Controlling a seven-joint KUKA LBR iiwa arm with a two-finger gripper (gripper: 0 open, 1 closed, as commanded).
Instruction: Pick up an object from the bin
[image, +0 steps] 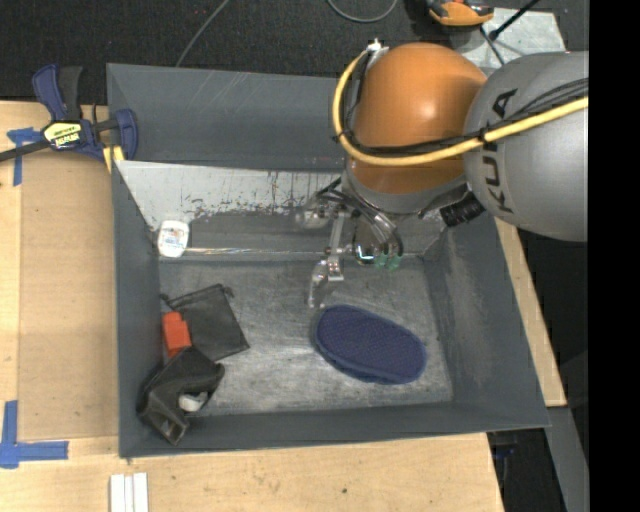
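Observation:
My gripper (350, 268) hangs under the orange dome at the back middle of the bin, its fingers spread open with nothing between them. One metal fingertip (322, 280) points down at the bin floor just behind a dark blue oval pad (369, 344), which lies flat at the front right. The gripper is a little behind and above the pad's far left edge and does not touch it.
At the left lie a black flat pouch (213, 318) with an orange block (177, 331) beside it, and a crumpled black thing (178, 393) in the front left corner. A small white thing (173, 238) sits at the back left. The arm comes in from the right.

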